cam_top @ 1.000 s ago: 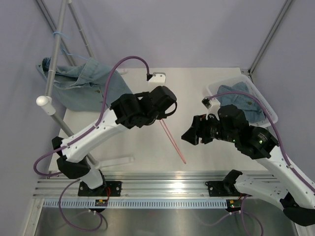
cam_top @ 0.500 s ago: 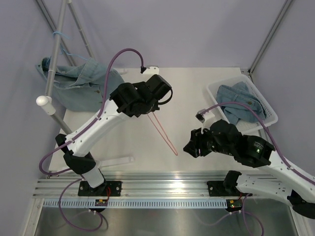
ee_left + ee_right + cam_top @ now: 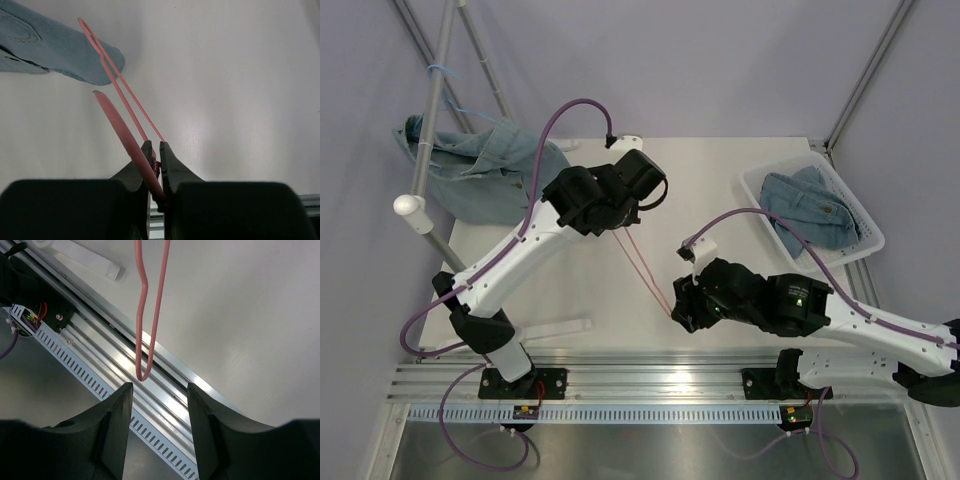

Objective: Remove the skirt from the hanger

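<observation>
The denim skirt [image 3: 815,205] lies bunched in the white basket [image 3: 756,192] at the right of the table, off the hanger. My left gripper [image 3: 620,228] [image 3: 155,145] is shut on the thin pink hanger [image 3: 645,268] [image 3: 120,87], which slants down to the right over the table. My right gripper [image 3: 678,308] [image 3: 160,386] is open and empty at the hanger's lower end. In the right wrist view the hanger's loop end [image 3: 142,372] hangs just ahead of the gap between the fingers, nearer the left one.
A second denim garment [image 3: 480,170] hangs on the metal rack pole [image 3: 430,110] at the back left; blue denim [image 3: 50,45] shows in the left wrist view. An aluminium rail [image 3: 650,362] [image 3: 100,340] runs along the near table edge. A white bar [image 3: 555,327] lies front left.
My right arm has swung left and forward from near the basket to the hanger's lower end. My left gripper moved back and left with the hanger, then held still.
</observation>
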